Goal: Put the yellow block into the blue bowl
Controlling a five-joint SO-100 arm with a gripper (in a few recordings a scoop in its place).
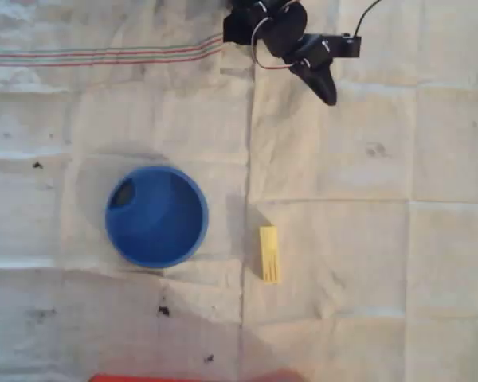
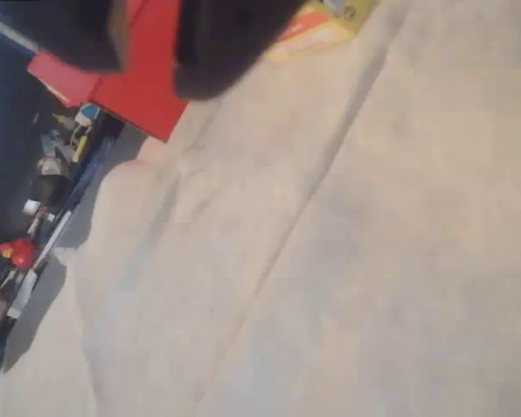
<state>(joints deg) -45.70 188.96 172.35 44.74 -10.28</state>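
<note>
1. Overhead view shows the black hand point(image 1: 323, 83) near the top edge, right of centre, its dark tip pointing down and to the right over the cloth; whether it is released or clenched I cannot tell, since the fingers merge into one dark shape.
2. The yellow block point(image 1: 269, 254) lies flat on the white creased cloth point(image 1: 382, 239) that covers the counter, its long side running up and down the picture, just right of a vertical fold.
3. The blue bowl point(image 1: 157, 216) stands upright left of the block, near it but apart, with a small dark patch inside near its upper left rim.
4. Open cloth lies between the hand and the block, and the cloth right of the block is bare apart from faint smudges.
5. Small dark specks sit left of the bowl and below it.
6. A red strip point(image 1: 191, 377) is cut off by the bottom edge; what it belongs to is unclear.
7. Coloured stripes point(image 1: 103, 54) cross the cloth at the upper left.
8. In the wrist view, blurred black parts of the hand point(image 2: 217, 43) fill the top left, too soft to make out.
9. Beyond them a red box point(image 2: 135, 82) and a yellow-orange item point(image 2: 321, 30) sit at the cloth's far edge, both cut off, with blurred clutter in the dark left margin.
</note>
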